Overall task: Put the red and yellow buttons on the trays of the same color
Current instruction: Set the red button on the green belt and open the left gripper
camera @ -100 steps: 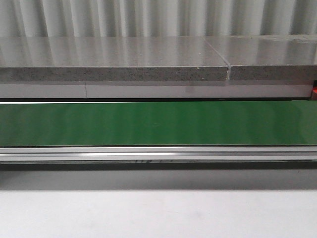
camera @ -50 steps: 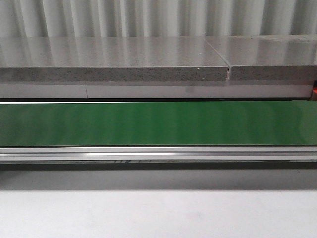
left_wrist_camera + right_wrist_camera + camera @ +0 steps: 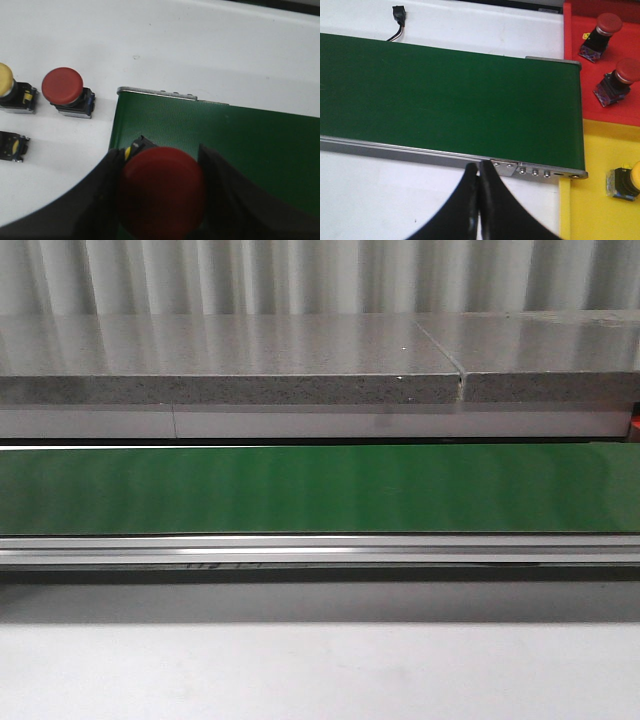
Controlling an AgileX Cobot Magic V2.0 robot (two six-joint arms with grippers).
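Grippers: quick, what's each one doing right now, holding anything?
Left gripper: closed on a red button, above the green belt.
Right gripper: closed, fingers pressed together, holding nothing.

Lighting is even and fairly bright in all three views. In the front view the grey slab (image 3: 230, 355) carries soft vertical reflections, and a dark shadow band lies under the conveyor rail (image 3: 320, 552) — the green belt (image 3: 320, 490) shows faint banding. In the left wrist view the held red button (image 3: 161, 192) is blurred — too close for focus.
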